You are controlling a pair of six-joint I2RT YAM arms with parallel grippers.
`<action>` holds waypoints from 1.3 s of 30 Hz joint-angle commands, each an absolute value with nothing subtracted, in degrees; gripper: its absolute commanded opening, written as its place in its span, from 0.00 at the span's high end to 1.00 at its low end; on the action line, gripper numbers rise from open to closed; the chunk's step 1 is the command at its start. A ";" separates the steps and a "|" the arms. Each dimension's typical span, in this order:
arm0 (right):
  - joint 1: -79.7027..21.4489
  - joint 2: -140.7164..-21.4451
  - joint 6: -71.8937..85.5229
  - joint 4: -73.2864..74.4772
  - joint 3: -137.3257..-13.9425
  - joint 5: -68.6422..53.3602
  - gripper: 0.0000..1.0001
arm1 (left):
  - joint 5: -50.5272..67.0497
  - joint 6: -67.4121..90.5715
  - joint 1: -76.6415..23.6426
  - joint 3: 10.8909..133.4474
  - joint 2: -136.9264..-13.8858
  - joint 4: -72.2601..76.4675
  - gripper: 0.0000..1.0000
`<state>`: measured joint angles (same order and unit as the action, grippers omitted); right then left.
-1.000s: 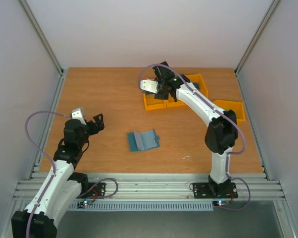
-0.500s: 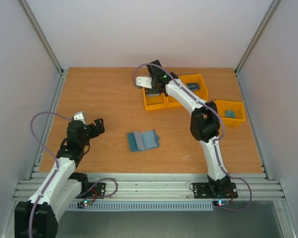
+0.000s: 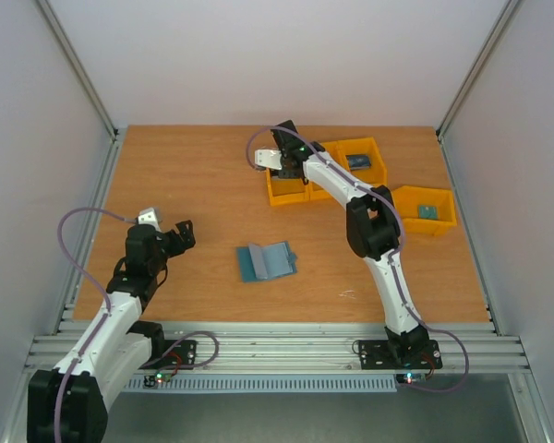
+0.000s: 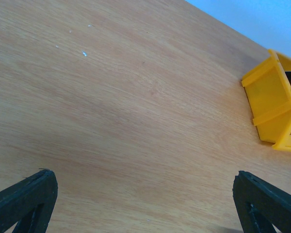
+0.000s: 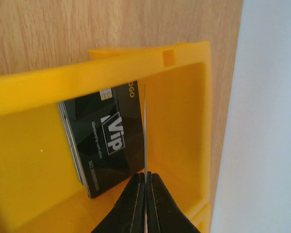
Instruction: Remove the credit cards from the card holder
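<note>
The teal-blue card holder (image 3: 266, 261) lies unfolded in the middle of the table, both arms away from it. My right gripper (image 5: 145, 182) is shut on a thin pale credit card (image 5: 144, 131), seen edge-on and upright inside a yellow bin (image 5: 184, 126). Beside it in that bin leans a stack of black cards (image 5: 104, 141) with white print. From above, the right gripper (image 3: 287, 171) sits over the leftmost bin (image 3: 277, 194) at the back. My left gripper (image 3: 182, 231) hovers open at the table's left, nothing between its fingers (image 4: 24, 199).
Three more yellow bins stand to the right: one (image 3: 377, 164) holding a blue card (image 3: 358, 162), another (image 3: 443, 208) holding a teal card (image 3: 427, 212). A yellow bin corner (image 4: 271, 102) shows in the left wrist view. Metal frame posts and white walls enclose the table.
The right arm has folded its elbow inward and brought the held card down into the leftmost bin. The left arm has lowered slightly, still open.
</note>
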<state>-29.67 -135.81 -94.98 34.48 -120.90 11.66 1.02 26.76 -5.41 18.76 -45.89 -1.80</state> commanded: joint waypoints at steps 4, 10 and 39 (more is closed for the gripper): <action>-29.59 -139.18 -94.91 27.70 -122.05 14.57 0.99 | 0.18 26.89 -5.01 18.11 -46.49 2.20 0.01; -29.97 -140.85 -96.29 26.95 -121.10 15.12 0.99 | -1.23 27.08 -5.01 18.02 -46.71 2.20 0.01; -29.97 -136.49 -92.39 30.80 -122.29 13.90 0.32 | -0.18 26.60 -5.01 18.15 -46.68 2.62 0.01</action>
<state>-29.67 -139.76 -95.11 29.26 -119.61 14.02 -0.25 26.83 -5.41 18.61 -46.65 -1.43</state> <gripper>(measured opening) 0.664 0.994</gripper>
